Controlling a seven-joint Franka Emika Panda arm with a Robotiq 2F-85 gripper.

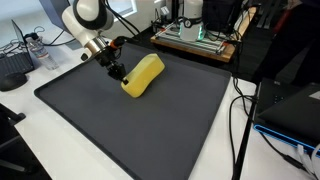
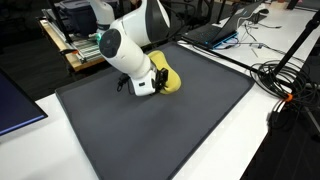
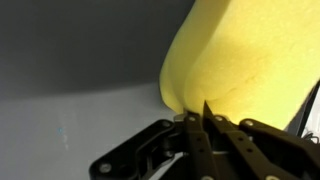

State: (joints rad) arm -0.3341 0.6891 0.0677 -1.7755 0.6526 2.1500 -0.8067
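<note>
A yellow sponge lies on a dark grey mat near its far edge, and shows in both exterior views. My gripper is low over the mat at one end of the sponge. In the wrist view the two fingers are nearly closed, with their tips against the lower edge of the sponge. Its edge shows between the fingers. The arm hides part of the sponge in an exterior view.
The mat lies on a white table. Equipment on a wooden board stands beyond it. A laptop and black cables lie to one side, and a dark device by the mat edge.
</note>
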